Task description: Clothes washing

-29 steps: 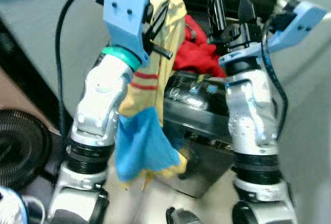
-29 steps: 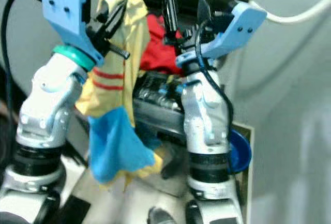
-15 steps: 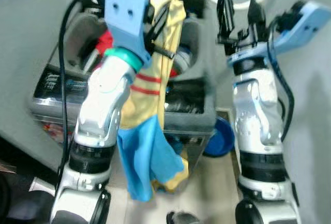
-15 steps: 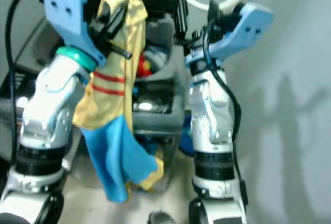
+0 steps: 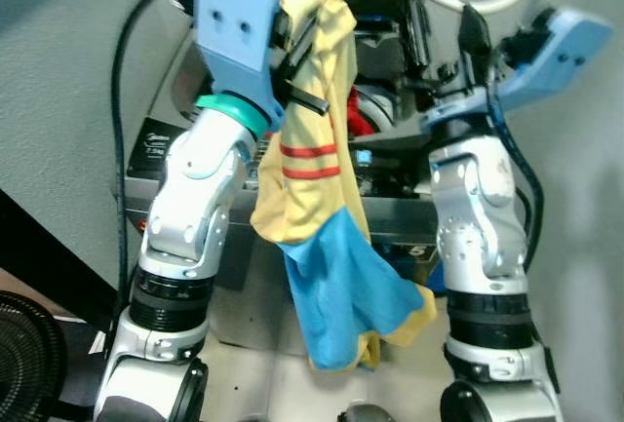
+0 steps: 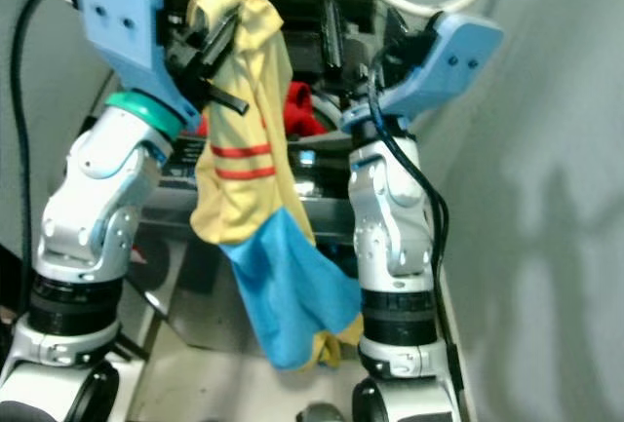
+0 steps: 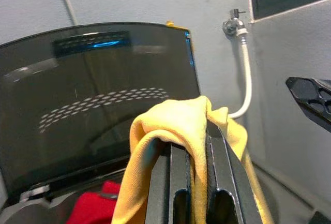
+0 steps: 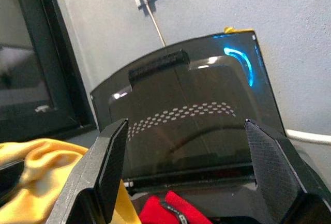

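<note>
we hold a yellow cloth garment with red stripes and a blue lower part [image 5: 317, 208] in our left hand [image 7: 199, 154], its two black fingers pinched tight on a fold of the yellow fabric near the top. the garment hangs down in front of us, raised above the front edge of the grey top-loading washing machine [image 5: 390, 217], and its blue end dangles well below the machine's top. our right hand [image 8: 186, 167] is up beside it with fingers spread wide and nothing between them, pointed toward the machine's raised dark glass lid [image 8: 191, 115].

we judge the loading to be partly done: the lid is already up and a red piece of clothing [image 6: 297, 110] lies inside the tub, while the yellow garment is not yet in. what seems left is to carry it over the opening, let go, and later close the lid and start the wash.

the tub's inside is mostly hidden behind our arms and the hanging garment, so we cannot tell how full it is. the control panel's markings are too blurred to read. a white hose [image 7: 247, 79] runs from a wall tap, and its lower end is cut off.
</note>
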Controlling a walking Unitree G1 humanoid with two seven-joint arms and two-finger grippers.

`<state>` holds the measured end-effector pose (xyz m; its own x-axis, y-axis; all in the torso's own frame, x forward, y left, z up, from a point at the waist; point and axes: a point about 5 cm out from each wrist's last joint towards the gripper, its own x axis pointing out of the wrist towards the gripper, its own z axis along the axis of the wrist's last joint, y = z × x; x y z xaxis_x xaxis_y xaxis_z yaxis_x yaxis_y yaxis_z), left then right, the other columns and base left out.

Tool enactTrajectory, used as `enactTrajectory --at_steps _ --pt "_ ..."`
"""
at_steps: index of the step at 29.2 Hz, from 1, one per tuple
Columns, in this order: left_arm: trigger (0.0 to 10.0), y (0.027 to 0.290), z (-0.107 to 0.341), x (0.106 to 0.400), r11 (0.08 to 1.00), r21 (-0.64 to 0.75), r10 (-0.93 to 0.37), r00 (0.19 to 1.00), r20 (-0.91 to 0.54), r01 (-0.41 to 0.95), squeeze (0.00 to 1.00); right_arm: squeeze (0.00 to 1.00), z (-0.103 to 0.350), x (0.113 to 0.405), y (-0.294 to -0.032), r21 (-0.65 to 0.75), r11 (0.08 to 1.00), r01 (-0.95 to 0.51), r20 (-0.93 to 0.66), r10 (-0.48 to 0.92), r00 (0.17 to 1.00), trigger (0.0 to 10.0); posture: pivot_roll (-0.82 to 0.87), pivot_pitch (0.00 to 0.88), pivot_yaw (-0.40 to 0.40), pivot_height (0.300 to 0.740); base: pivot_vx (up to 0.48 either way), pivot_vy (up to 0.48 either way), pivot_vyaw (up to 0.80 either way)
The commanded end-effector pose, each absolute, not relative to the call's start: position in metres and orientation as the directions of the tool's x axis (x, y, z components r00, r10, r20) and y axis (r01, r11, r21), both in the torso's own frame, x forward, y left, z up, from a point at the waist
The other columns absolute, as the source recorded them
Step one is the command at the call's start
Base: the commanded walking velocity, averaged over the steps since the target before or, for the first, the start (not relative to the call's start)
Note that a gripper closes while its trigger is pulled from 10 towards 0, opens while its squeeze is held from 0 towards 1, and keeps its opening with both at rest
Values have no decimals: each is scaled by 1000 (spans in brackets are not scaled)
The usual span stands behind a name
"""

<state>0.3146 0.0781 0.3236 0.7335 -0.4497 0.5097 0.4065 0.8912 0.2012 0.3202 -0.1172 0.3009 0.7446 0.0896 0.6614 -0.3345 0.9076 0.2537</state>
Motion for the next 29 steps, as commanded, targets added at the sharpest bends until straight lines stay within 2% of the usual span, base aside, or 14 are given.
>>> enactTrajectory --at_steps 1,20,25,29 --pt "10000 82 325 315 901 207 -431 740 516 380 0 0 302 319 -111 250 902 -352 667 103 738 10000 -41 0 53 740 0 0 0" --pt "10000 84 324 319 910 226 -415 748 517 348 0 0 302 318 -110 214 913 -347 674 119 729 10000 -45 0 51 740 0 0 0" --pt "10000 85 324 319 914 220 -405 751 521 341 0 0 301 318 -109 206 914 -348 669 128 732 10000 -46 0 51 740 390 0 -800" --pt "10000 86 324 320 916 218 -402 752 522 338 0 0 301 318 -108 206 914 -350 669 129 731 10000 -45 0 51 740 398 266 -800"
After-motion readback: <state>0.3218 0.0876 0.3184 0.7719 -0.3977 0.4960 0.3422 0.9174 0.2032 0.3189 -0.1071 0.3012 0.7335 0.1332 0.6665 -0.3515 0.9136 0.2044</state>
